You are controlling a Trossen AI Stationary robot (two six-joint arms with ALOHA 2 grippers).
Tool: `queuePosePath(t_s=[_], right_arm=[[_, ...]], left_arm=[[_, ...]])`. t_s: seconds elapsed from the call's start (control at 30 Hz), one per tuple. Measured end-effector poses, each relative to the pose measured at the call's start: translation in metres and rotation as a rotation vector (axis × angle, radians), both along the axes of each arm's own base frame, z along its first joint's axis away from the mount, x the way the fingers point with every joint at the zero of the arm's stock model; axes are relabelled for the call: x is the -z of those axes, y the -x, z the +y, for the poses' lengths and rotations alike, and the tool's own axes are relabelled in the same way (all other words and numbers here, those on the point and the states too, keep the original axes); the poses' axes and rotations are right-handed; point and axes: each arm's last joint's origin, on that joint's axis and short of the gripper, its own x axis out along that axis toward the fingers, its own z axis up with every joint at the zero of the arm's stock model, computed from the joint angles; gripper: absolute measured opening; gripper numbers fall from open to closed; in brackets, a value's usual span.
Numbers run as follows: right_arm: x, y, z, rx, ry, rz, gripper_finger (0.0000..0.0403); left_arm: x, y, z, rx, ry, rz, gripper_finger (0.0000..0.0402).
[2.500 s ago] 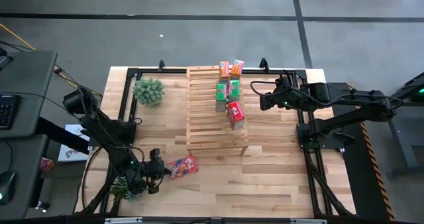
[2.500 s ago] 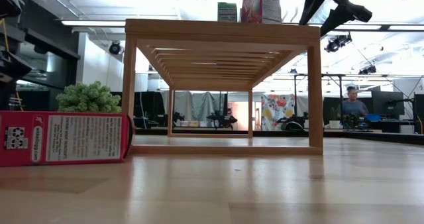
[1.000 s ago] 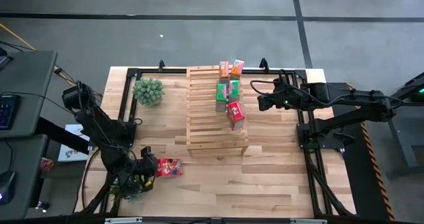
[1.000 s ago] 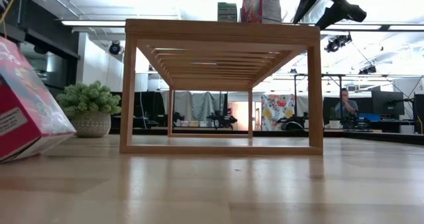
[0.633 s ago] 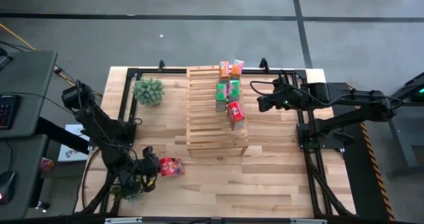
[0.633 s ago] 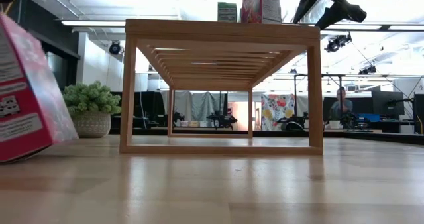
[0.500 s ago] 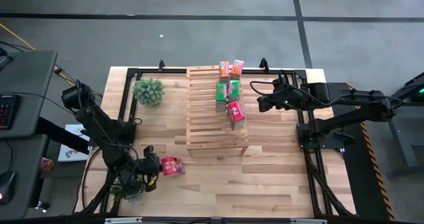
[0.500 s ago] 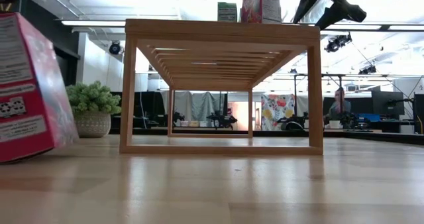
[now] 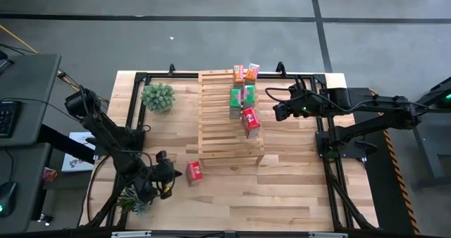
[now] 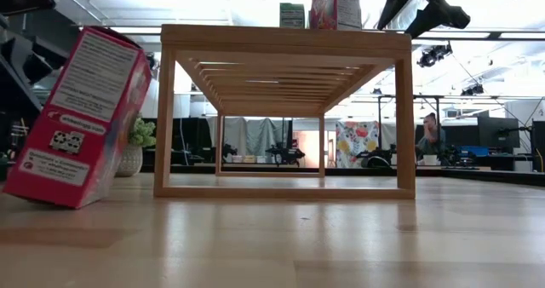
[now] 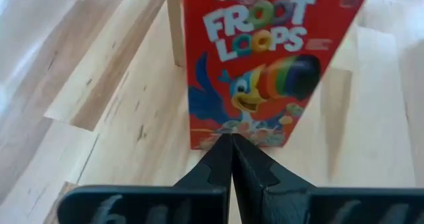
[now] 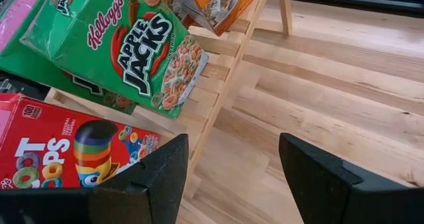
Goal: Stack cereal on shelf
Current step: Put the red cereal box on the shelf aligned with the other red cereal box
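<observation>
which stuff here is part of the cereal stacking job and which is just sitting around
Part of the job:
- red cereal box on the table, tilted, by the shut left end effector
- cereal boxes on the rack
- wooden rack
- open right end effector, beside the rack

Just lying about:
- potted plant
- second plant by the left arm

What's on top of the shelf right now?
Five boxes on the shelf: two orange, two green, one red. The greens overlap, so their footing stays hidden.
</observation>
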Motion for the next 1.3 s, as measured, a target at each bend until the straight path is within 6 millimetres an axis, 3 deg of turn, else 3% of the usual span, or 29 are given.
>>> queuePosePath(t_s=[0.53, 0.67, 0.8, 0.9, 0.97, 1.03, 1.17, 1.3], right_arm=[[0.001, -0.001, 0.002, -0.075, -0.049, 0.007, 0.0229], [0.001, -0.001, 0.003, -0.101, -0.047, 0.013, 0.0229], [0.001, -0.001, 0.003, -0.112, -0.038, 0.019, 0.0229], [0.001, -0.001, 0.003, -0.128, -0.021, 0.027, 0.0229], [0.001, 0.0, 0.002, -0.121, -0.003, 0.031, 0.0229], [0.0, 0.0, 0.002, -0.114, 0.012, 0.034, 0.0229], [0.0, 0.0, 0.001, -0.1, 0.029, 0.036, 0.0229], [0.0, 0.0, 0.001, -0.094, 0.053, 0.042, 0.0229]], left_arm=[[0.0, -0.003, 0.003, -0.013, 0.009, 0.012, 0.0], [-0.01, 0.002, 0.005, 0.042, 0.094, 0.069, 0.0], [-0.037, 0.016, 0.015, 0.133, 0.244, 0.095, 0.0004], [-0.06, 0.025, 0.028, 0.339, 0.365, 0.135, 0.0013], [-0.077, 0.026, 0.038, 0.463, 0.411, 0.11, 0.002], [-0.096, 0.023, 0.051, 0.457, 0.438, 0.058, 0.0024], [-0.128, 0.014, 0.072, 0.462, 0.336, -0.024, 0.0025], [-0.171, -0.006, 0.077, 0.591, 0.131, -0.192, 0.0018]])
